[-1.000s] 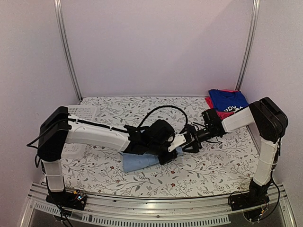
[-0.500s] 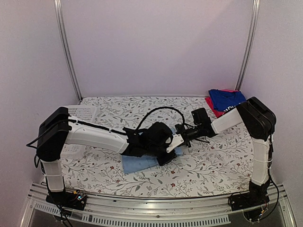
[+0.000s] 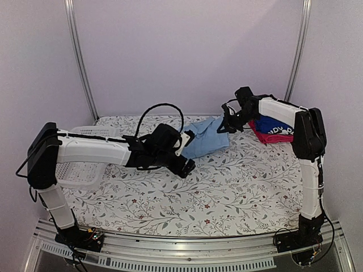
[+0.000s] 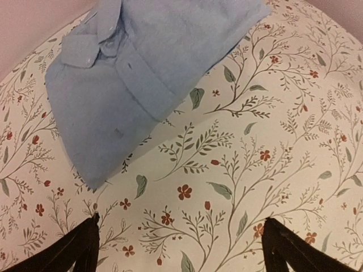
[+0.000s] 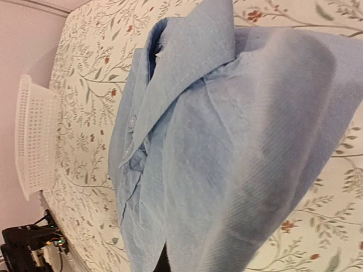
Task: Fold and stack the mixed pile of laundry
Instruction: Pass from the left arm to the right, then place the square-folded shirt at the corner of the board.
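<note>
Evidently stacking: right gripper (image 3: 226, 127), clamped on the shirt (image 3: 204, 143) beside the stack (image 3: 275, 126), must lay it on top; left gripper (image 4: 178, 226) gapes empty.

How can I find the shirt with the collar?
Look at the flowery table cover, back middle. The light-blue shirt is there, folded. The blue and red clothes stacked right of it are darker; only this one is pale, plain and buttoned.

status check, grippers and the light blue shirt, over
Left gripper open, empty, low over table cover. Right gripper shut on light-blue shirt edge, beside the folded blue-on-red stack. Nothing between shirt and stack.
</note>
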